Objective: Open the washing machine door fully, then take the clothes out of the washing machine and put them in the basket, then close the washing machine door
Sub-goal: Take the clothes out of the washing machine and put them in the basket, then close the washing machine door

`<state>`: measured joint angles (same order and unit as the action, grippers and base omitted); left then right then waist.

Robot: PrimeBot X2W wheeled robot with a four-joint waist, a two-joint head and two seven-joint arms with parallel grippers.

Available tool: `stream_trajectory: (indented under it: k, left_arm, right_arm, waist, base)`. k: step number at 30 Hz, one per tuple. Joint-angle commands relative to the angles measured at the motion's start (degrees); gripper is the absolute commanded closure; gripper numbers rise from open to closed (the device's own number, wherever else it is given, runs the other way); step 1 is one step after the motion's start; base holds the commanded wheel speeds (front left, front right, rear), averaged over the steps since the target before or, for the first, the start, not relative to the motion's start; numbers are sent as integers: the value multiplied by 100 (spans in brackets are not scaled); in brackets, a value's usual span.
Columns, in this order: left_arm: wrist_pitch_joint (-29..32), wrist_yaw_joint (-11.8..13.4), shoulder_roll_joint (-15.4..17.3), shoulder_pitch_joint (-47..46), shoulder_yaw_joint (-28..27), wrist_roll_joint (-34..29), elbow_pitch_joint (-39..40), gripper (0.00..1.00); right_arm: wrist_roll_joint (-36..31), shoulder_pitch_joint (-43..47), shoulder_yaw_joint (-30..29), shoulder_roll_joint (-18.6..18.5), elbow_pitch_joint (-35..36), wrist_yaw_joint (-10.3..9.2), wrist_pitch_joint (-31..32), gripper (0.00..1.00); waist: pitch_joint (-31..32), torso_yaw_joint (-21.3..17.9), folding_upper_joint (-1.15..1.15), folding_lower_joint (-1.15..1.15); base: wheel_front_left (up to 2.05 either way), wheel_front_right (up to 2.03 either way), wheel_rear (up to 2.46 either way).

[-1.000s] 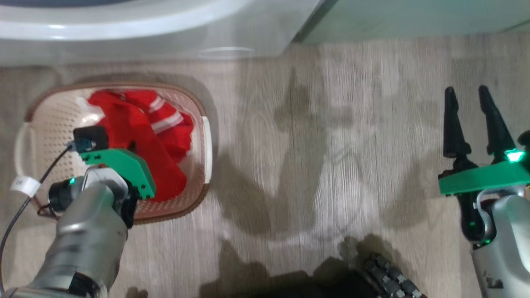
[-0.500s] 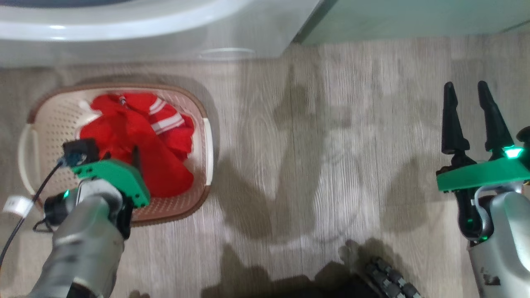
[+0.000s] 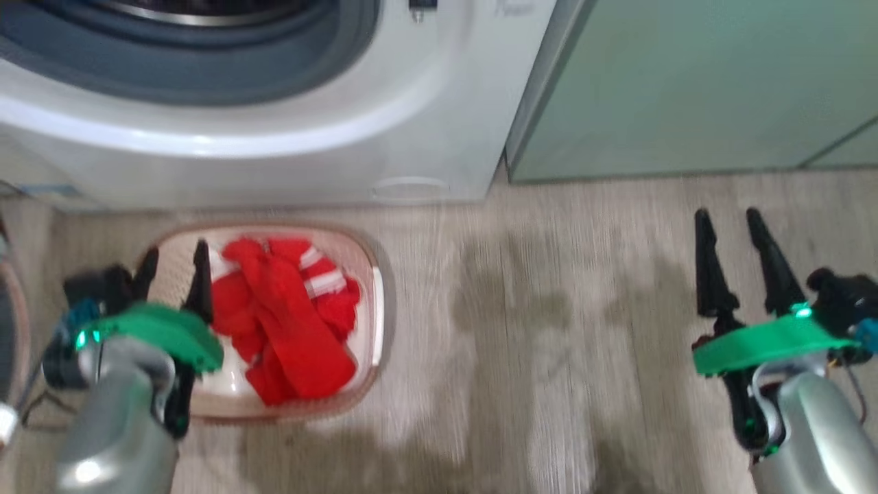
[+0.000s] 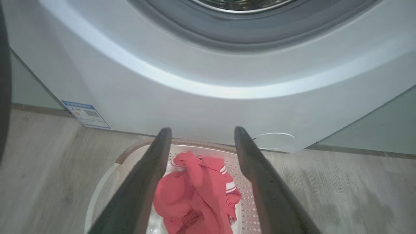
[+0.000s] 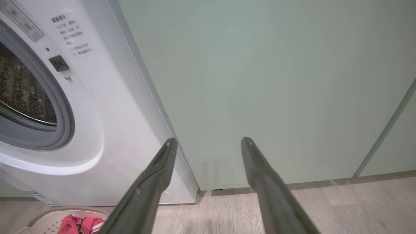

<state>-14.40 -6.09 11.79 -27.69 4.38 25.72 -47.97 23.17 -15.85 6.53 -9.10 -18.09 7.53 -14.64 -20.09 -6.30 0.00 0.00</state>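
A blue label (image 4: 86,113) on the washer (image 4: 195,107) is given by the left wrist view, a latch socket (image 5: 58,63) beside the drum (image 5: 19,87) by the right wrist view. The clothes (image 3: 288,322), red mesh with white stripes, are heaped in the basket (image 3: 376,302) before the washer. The left gripper (image 3: 175,248), over the basket, and the right gripper (image 3: 727,214) are held with jaws spread, empty.

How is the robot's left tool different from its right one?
The left tool hangs over the basket of red clothes; the right tool is above wooden floor. The left tool faces the washing machine, the right tool the green cabinet. Both are open and hold nothing.
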Motion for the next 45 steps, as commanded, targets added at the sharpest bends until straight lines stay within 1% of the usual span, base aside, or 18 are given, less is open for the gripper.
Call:
stream_trajectory:
  k: [1, 5, 9, 14, 18, 28, 39, 45]
  left_arm:
    - [-59, -35, 204, 355, -329, -258, 494, 0]
    - [-59, -86, 67, 1024, -648, -643, 1317, 0]
    - [-59, -122, -83, 1614, -879, -855, 1966, 0]
    - [-59, -134, -190, 2113, -1022, -994, 2418, 0]
    - [-60, -137, -233, 2422, -975, -1017, 2745, 0]
    - [-60, -139, -186, 2456, -811, -1040, 2821, 0]
    - [-60, -139, -263, 2406, -918, -1197, 2767, 0]
    - [-60, -139, -336, 2389, -1021, -1316, 2732, 0]
  right_arm:
    - [-59, 177, 101, 14, 121, -4, -36, 0]
    - [-96, 422, 86, 70, 68, -4, -36, 0]
    - [-150, 718, 10, 133, 46, -4, -36, 0]
    - [-197, 969, -58, 184, 43, -4, -36, 0]
    - [-246, 1053, -125, 202, 42, -4, -36, 0]
    - [-310, 1119, -160, 224, 5, -4, -36, 0]
    - [-294, 1127, -189, 240, 1, -4, -36, 0]
    - [-284, 1144, -191, 250, 3, -4, -36, 0]
  waist:
    - [611, 8, 0, 0]
    - [1059, -27, 0, 0]
    - [1503, -36, 0, 0]
    - [1860, -64, 0, 0]
    - [2086, -93, 0, 0]
    - [2259, -141, 0, 0]
    - [2224, -133, 0, 0]
    - [2213, -109, 0, 0]
  base:
    - [0, 0, 0]
    - [0, 0, 0]
    - [0, 0, 0]
    - [0, 0, 0]
    - [0, 0, 0]
    - [0, 0, 0]
    - [0, 0, 0]
    - [-82, 48, 34]
